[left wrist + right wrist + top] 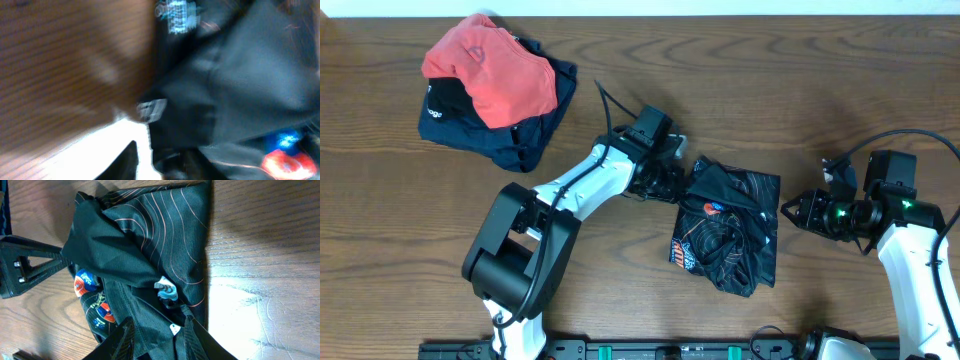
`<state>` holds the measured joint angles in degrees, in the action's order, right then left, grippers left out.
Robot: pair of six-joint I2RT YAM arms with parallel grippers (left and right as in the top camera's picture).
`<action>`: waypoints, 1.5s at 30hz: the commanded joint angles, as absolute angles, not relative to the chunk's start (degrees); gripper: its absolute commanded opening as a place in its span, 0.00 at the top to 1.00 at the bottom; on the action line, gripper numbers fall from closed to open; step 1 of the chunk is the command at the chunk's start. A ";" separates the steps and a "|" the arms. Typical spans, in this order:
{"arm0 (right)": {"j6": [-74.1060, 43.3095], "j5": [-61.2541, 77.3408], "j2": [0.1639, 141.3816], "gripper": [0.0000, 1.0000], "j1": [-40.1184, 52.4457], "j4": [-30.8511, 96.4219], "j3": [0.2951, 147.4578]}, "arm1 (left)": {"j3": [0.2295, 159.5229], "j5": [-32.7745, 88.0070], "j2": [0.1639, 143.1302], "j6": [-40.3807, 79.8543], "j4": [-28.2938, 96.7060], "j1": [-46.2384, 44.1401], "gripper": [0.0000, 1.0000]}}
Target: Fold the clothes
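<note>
The clothes (730,225), a black jersey with thin orange lines and small colourful logos, lie crumpled right of the table's middle. My left gripper (678,185) is at the jersey's upper left edge. In the blurred left wrist view its fingers (127,162) stand close together, a fold of the jersey (225,85) reaches in between them, and a strip of bright table shows beside one finger. My right gripper (790,210) is at the jersey's right edge. In the right wrist view it (157,325) is part open and holds nothing.
A coral-red garment (490,65) lies on top of a navy garment (515,135) at the back left. The left arm's white link (580,185) stretches across the middle of the table. A black rail (660,350) runs along the front edge.
</note>
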<state>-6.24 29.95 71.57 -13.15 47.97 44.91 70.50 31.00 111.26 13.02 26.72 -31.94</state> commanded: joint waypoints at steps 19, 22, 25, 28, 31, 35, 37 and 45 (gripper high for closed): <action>-5.28 29.78 70.98 0.67 -12.69 46.81 45.80 | 80.82 43.66 105.45 19.51 16.08 -37.19 0.94; -5.30 29.78 70.98 0.68 -12.69 46.72 45.80 | 80.82 38.20 105.91 20.51 15.44 -39.70 0.94; -5.30 29.78 70.98 0.67 -12.67 46.72 45.80 | 80.82 33.30 106.96 20.51 14.55 -42.30 0.94; -5.54 29.78 70.98 0.67 -12.69 46.70 45.80 | 80.82 30.39 108.49 21.06 12.08 -44.91 0.94; -5.54 29.76 70.98 0.67 -12.67 46.72 45.80 | 80.82 28.53 110.13 21.37 9.87 -46.78 0.93; -5.54 29.74 70.98 0.67 -12.69 46.72 45.80 | 80.82 25.98 111.57 21.34 8.80 -47.99 0.77; -5.52 29.74 70.98 0.67 -12.67 46.74 45.80 | 80.82 24.86 111.55 21.34 8.43 -47.70 0.67; -5.48 30.17 70.98 0.66 -12.64 46.98 45.80 | 83.53 26.09 110.37 22.15 12.47 -44.64 0.44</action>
